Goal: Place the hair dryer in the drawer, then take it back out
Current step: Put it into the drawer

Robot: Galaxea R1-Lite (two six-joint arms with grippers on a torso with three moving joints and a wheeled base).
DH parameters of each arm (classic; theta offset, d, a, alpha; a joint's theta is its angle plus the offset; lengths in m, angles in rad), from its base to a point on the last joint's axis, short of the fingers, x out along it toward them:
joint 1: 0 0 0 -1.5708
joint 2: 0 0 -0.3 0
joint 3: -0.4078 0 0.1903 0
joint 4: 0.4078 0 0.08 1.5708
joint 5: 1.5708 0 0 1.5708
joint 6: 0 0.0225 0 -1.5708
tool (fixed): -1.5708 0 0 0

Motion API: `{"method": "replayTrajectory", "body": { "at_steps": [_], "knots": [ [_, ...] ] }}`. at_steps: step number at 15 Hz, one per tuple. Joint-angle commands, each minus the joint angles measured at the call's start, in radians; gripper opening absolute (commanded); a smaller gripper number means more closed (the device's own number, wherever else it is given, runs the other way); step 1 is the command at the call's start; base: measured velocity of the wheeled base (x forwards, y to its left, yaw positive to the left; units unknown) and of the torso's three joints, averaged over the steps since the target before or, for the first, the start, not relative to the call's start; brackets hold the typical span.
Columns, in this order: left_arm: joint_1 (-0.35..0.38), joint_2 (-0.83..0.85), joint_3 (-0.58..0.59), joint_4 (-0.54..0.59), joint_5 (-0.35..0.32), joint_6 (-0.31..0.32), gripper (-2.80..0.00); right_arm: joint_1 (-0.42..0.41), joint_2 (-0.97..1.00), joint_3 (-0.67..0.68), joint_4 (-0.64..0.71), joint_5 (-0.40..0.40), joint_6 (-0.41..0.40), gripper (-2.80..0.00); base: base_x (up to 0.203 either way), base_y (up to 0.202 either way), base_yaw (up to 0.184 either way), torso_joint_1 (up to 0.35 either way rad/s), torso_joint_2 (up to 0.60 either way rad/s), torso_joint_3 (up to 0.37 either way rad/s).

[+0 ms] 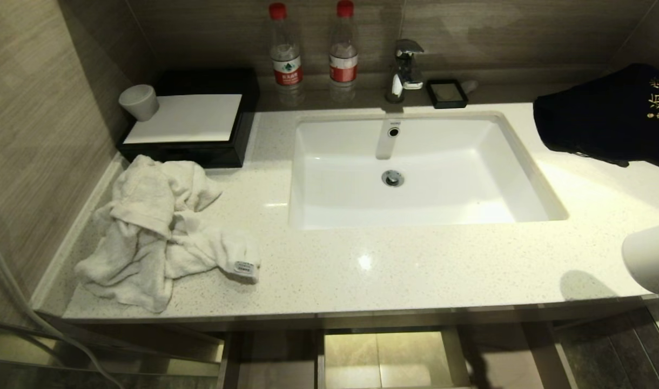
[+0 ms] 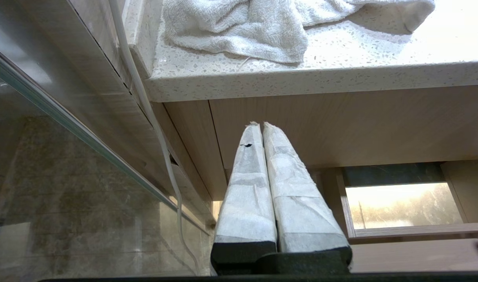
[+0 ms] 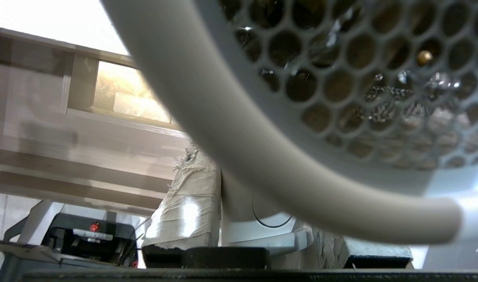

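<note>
right end effector [image 3: 258, 239] was clamped on the hair dryer [image 3: 301, 117] handle, barrel at the bench [image 1: 416, 270] right edge right of the open drawer [image 1: 383, 356]. left end effector [image 2: 262, 129] was closed, empty.

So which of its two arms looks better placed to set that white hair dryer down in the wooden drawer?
The right. Its gripper already clamps the white hair dryer, seen at the countertop's right edge in the head view. The left gripper hangs empty, fingers together, under the speckled counter.
</note>
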Motion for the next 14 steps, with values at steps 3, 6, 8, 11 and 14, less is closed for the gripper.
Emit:
{"method": "replayTrajectory", "body": {
  "at_steps": [3, 6, 8, 11, 14],
  "knots": [
    [0.0, 0.001, 0.001, 0.0, 0.0, 0.0, -2.8, 0.022, -0.007, 0.008, -0.004, 0.002, -0.004, -2.8, 0.0, 0.0, 0.0, -0.153, 0.16, -0.018],
    [0.0, 0.001, 0.002, 0.0, 0.0, 0.0, -2.8, 0.025, -0.022, 0.022, -0.003, 0.002, -0.004, -2.8, 0.0, 0.0, 0.0, -0.37, 0.29, -0.048],
    [0.0, 0.001, 0.002, 0.0, 0.0, 0.0, -2.8, 0.028, -0.024, 0.025, 0.003, 0.002, -0.004, -2.8, 0.0, 0.0, 0.0, -0.372, 0.28, -0.1],
    [0.0, 0.001, 0.002, 0.0, 0.0, 0.0, -2.8, 0.034, -0.038, 0.043, 0.004, 0.002, -0.004, -2.8, 0.0, 0.0, 0.0, -0.366, 0.25, -0.122],
    [0.0, 0.001, 0.0, 0.0, 0.0, 0.0, -2.8, 0.036, -0.049, 0.054, 0.004, 0.002, -0.004, -2.8, 0.0, 0.0, 0.0, -0.358, 0.21, -0.151]
  ]
}}
